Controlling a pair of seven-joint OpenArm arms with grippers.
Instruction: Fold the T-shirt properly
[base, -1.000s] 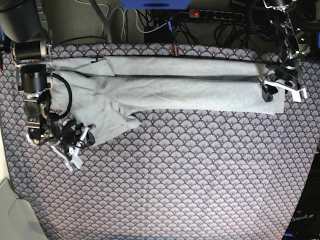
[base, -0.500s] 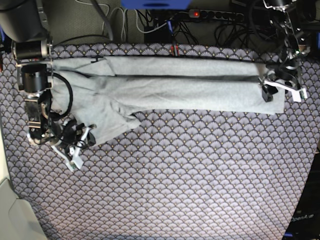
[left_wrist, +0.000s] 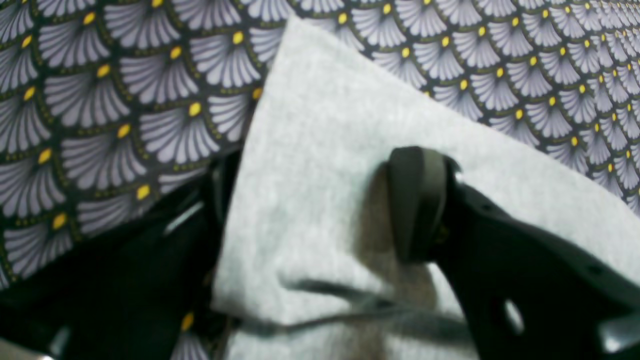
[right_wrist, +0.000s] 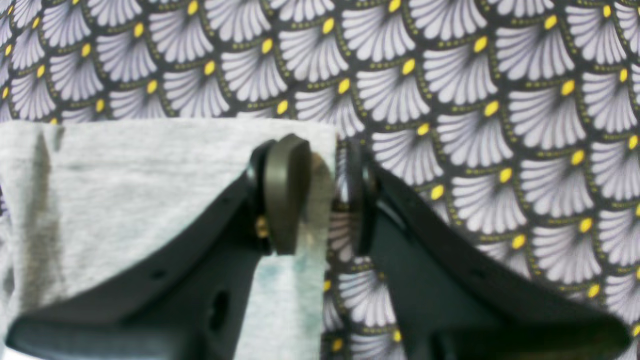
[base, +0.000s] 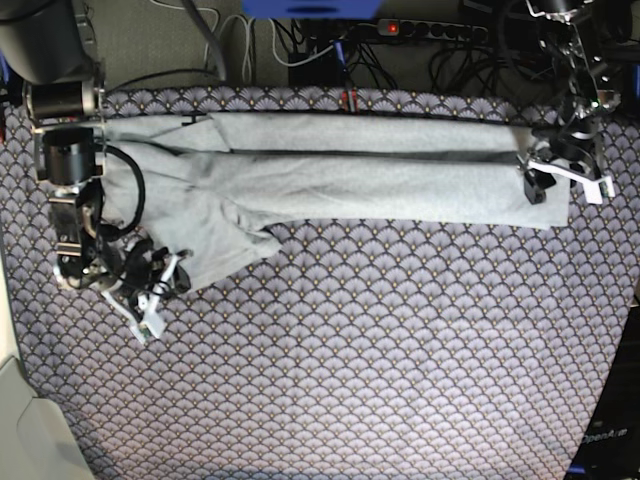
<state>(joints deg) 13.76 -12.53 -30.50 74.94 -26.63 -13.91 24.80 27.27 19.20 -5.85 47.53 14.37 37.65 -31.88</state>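
Note:
The pale grey T-shirt (base: 350, 180) lies folded into a long band across the far part of the table, with a flap hanging down at its left end. My left gripper (base: 555, 180) hovers over the band's right end. In the left wrist view it (left_wrist: 315, 200) is open: one pad (left_wrist: 415, 200) rests on the T-shirt (left_wrist: 325, 125), and the other finger sits at the cloth's edge. My right gripper (base: 155, 295) is at the tip of the left flap. Up close it (right_wrist: 322, 200) is open, straddling the edge of the T-shirt (right_wrist: 125, 175).
A fan-patterned tablecloth (base: 380, 350) covers the whole table. Behind the table's far edge are a power strip (base: 430, 30) and tangled cables. A pale object (base: 20, 420) sits at the near left corner.

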